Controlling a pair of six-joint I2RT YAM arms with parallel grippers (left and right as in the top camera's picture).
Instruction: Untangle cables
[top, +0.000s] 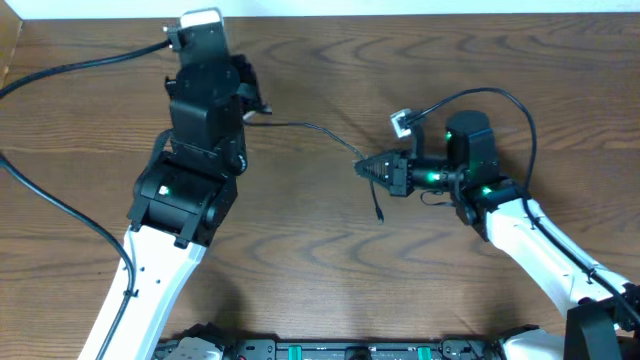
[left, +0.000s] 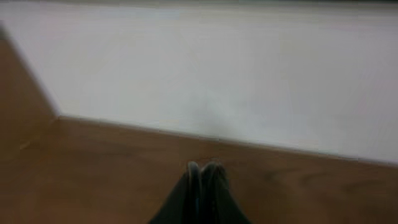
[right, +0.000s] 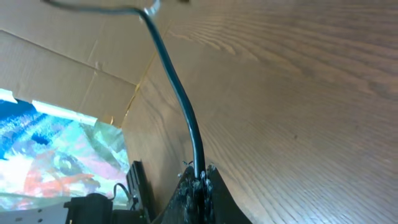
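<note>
A thin black cable (top: 305, 127) hangs in a strand between my two arms, above the wooden table (top: 320, 270). My right gripper (top: 362, 168) is shut on it; a short tail (top: 380, 205) hangs below the jaws. In the right wrist view the cable (right: 180, 99) rises from the shut jaws (right: 199, 177) and bends left. The far end runs under my left arm (top: 205, 90), which hides the fingertips from above. In the left wrist view the left gripper (left: 202, 171) is shut, with no cable showing past the tips. No white or grey cable is in view.
Thick black arm wires (top: 60, 70) cross the table's left side. A white wall (left: 217, 68) stands beyond the far edge. A cardboard panel (right: 68, 74) and colourful plastic (right: 56, 149) lie to the left. The right arm's camera (top: 402, 122) has its own looped wire.
</note>
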